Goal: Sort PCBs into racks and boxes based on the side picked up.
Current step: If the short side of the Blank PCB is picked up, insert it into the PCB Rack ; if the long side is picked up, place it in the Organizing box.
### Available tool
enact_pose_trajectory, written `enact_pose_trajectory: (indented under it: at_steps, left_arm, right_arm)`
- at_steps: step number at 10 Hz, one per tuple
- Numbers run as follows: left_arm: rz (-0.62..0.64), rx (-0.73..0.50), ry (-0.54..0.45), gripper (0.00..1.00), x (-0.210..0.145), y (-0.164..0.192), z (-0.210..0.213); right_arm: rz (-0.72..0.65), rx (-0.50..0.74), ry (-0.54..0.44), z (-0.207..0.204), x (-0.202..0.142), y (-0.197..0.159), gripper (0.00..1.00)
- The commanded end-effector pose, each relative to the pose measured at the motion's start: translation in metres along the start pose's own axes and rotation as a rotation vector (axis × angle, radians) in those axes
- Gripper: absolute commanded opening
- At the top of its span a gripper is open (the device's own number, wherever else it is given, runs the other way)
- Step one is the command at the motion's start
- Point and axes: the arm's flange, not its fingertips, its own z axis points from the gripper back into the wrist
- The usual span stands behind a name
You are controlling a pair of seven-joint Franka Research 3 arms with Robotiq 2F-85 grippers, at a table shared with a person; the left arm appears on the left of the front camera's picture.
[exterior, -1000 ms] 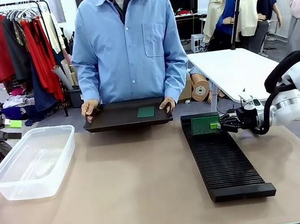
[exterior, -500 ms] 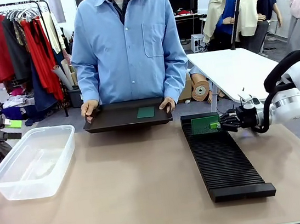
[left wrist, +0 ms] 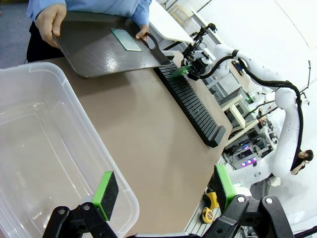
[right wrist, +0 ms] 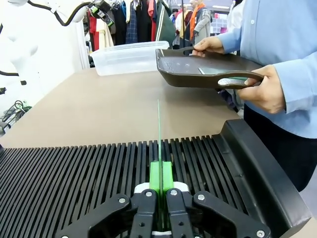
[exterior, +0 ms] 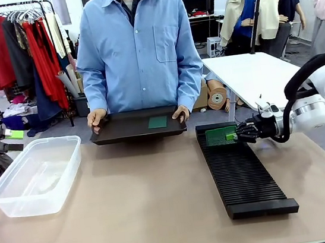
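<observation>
At the far end of the slotted rack point(exterior: 240, 168), the end nearest the person: the right gripper point(exterior: 235, 134) holds a PCB point(exterior: 215, 136) on edge, jaws pinching its rim between the green pads. The board stands upright over the rack's last slots. In the right wrist view it reads as a thin green line running along one groove; I cannot tell whether its lower edge is seated.

Just beyond that end of the rack, a person holds a flat black tray point(exterior: 127, 129) by both handles. A second PCB point(exterior: 158, 122) lies flat on it.

Well to the left of the rack sits the clear tub point(exterior: 34, 174). The left gripper point(left wrist: 166, 191) hangs on that side too, jaws spread wide with nothing between them.

Risks, as I judge them:
- If the board is let go before its edge sits in a groove, it could tip flat across the ribs.
- A slight twist at the wrist could wedge it across two slots or flex it.
- The tray's edge is close, so a wide retreat might clip it.
</observation>
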Motion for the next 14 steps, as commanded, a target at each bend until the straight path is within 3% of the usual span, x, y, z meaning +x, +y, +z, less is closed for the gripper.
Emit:
enact_pose_trajectory:
  at_steps: [1,7,8,12,13,14]
  left_arm:
    - [-0.002,-0.001,-0.006,1.00,0.001,-0.002,0.001]
    - [-0.002,-0.001,-0.006,1.00,0.001,-0.002,0.001]
    - [-0.002,-0.001,-0.006,1.00,0.001,-0.002,0.001]
    - [-0.002,-0.001,-0.006,1.00,0.001,-0.002,0.001]
    - [-0.002,-0.001,-0.006,1.00,0.001,-0.002,0.001]
    - [-0.002,-0.001,-0.006,1.00,0.001,-0.002,0.001]
  right_arm:
    - [-0.003,-0.007,0.006,-0.002,-0.005,-0.010,0.00]
    - [-0.062,-0.014,-0.011,0.007,-0.006,-0.009,0.02]
    - [-0.077,-0.016,-0.026,0.009,-0.004,-0.009,0.15]
    - [-0.114,0.002,-0.077,0.019,0.001,-0.009,0.92]
    - [-0.119,-0.001,-0.080,0.020,0.002,-0.008,1.00]
    - [-0.124,-0.004,-0.082,0.022,0.003,-0.008,1.00]
